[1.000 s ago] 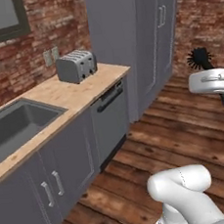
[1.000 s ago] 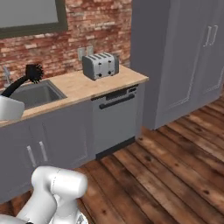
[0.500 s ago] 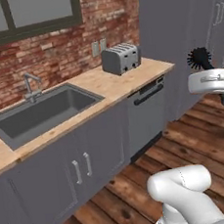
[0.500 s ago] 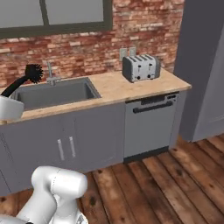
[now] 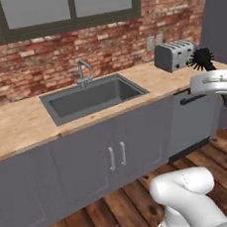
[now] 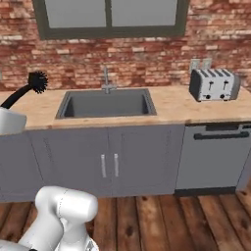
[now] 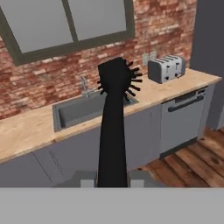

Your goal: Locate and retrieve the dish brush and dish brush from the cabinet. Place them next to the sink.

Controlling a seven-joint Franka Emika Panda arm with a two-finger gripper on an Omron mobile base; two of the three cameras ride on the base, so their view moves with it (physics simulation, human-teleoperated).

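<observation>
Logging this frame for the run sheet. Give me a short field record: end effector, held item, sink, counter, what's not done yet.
end effector: shut on the black dish brush, carried in the air off the counter
brush head: round, spiky, pointing away from the hand
sink: dark basin, faucet at its back edge
counter: toaster right of the sink
pending: brush not yet set down beside the sink

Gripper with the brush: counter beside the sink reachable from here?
Probably not yet. The gripper, shut on the black brush, hangs well back from the counter and sink; bare floor lies between, nothing blocking.
</observation>
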